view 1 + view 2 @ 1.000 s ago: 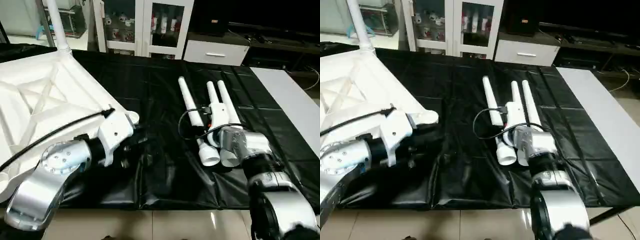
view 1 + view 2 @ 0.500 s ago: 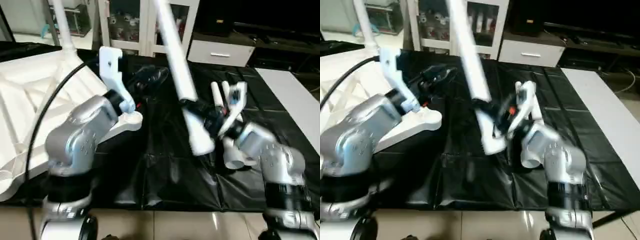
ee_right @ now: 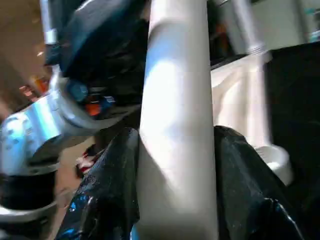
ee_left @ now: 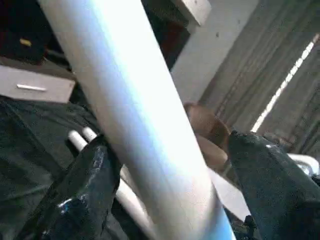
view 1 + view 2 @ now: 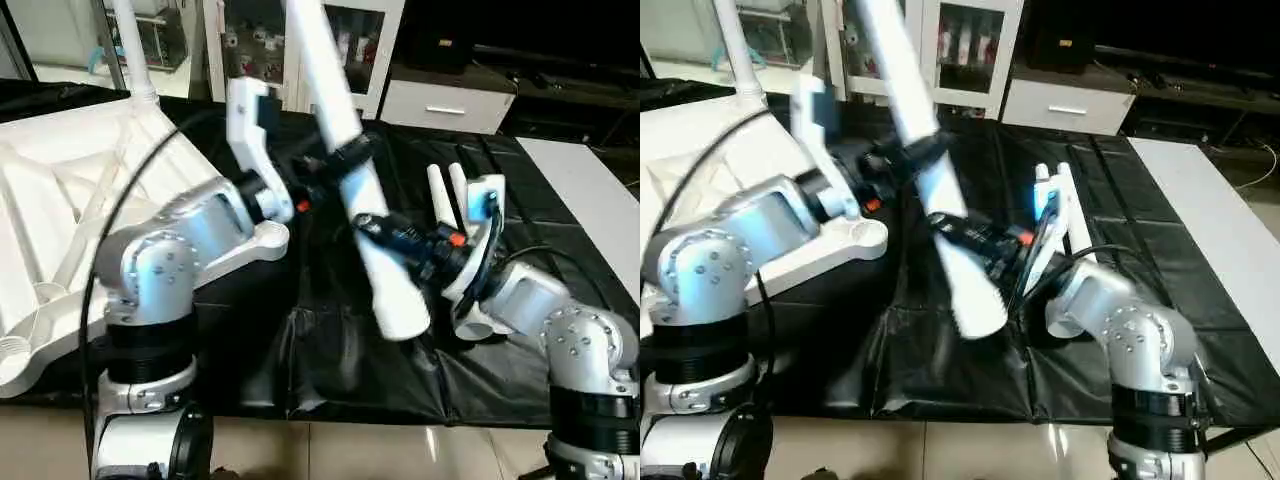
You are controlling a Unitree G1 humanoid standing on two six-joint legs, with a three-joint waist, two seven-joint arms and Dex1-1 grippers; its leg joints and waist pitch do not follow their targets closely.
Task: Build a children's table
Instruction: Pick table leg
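On my far left the table top point(image 5: 70, 210) lies underside up on the black-covered bench point(image 5: 560, 190), ribs showing, with one fitted leg point(image 5: 130, 45) standing up from its far corner socket. My left arm is raised and bent, its silver forearm angled up over the near corner of that top. The left tool point(image 5: 335, 165) reaches across toward the middle, and the lifted leg point(image 5: 350, 170) passes between its two fingers. In the left wrist view the left tool's fingers point(image 4: 87, 190) stand apart on either side of the leg with daylight on at least one side, so I read it as spread wide around the leg, not pinching it.

The lifted leg slants in the air, narrow end up and away, wide end down toward me, just left of the right tool point(image 5: 400, 240). The right tool has hold of it low on the shaft, fingers pressed to both sides in the right wrist view. My right forearm rises from the bench edge, bent sharply at the wrist. Beyond the right tool, two spare legs point(image 5: 450, 195) lie side by side on the bench.
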